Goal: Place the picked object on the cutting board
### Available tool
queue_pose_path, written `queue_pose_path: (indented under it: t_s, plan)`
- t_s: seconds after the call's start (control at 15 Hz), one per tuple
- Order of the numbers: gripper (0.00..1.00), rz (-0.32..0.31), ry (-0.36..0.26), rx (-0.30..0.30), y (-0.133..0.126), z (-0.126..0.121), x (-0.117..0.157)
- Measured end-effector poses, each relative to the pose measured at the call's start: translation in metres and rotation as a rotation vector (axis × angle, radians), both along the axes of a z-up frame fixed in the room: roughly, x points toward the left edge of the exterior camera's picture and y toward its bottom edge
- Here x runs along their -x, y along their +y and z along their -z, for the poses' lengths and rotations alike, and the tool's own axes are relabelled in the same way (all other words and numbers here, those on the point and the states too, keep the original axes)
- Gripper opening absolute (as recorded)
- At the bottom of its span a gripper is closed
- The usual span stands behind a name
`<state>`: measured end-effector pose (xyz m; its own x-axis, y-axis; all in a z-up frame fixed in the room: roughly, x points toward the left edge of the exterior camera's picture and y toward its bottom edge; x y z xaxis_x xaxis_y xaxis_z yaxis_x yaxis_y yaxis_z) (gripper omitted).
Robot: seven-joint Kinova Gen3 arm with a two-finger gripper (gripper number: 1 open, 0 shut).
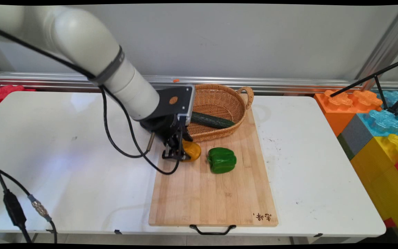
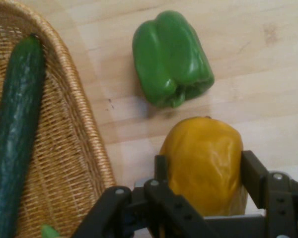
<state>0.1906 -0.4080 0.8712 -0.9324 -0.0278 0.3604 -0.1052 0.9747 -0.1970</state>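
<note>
gripper: the gripper (image 1: 175,154) was above the cutting board (image 1: 212,193), against the yellow pepper (image 1: 192,150)
green pepper (image 1: 222,159): at 3 o'clock of yellow pepper
basket (image 1: 219,100): at 12 o'clock, held cucumber (image 1: 212,120)

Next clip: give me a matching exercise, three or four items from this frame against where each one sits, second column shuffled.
Items:
1. cucumber
2. green pepper
3. yellow pepper
4. basket

Places:
A. between the fingers of the gripper
B. lying alone on the cutting board, clear of the gripper
C. at the board's far end
D. inside the basket

Pairs: 1-D, 2-B, 3-A, 4-C
</note>
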Motion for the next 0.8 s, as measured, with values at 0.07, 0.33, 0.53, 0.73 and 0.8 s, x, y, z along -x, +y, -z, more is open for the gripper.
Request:
queue_pose_path:
  t_s: [0.07, 0.33, 0.53, 0.73, 0.8]
  plan:
    - [0.00, 0.002, -0.002, 0.000, 0.000, 0.008, 0.000]
    - [0.00, 0.010, -0.010, -0.008, -0.002, 0.036, -0.001]
    - [0.00, 0.016, -0.010, -0.016, -0.004, 0.054, 0.000]
    - [1.00, 0.024, -0.005, -0.019, -0.004, 0.062, 0.001]
    - [1.00, 0.026, -0.003, -0.020, -0.004, 0.063, 0.002]
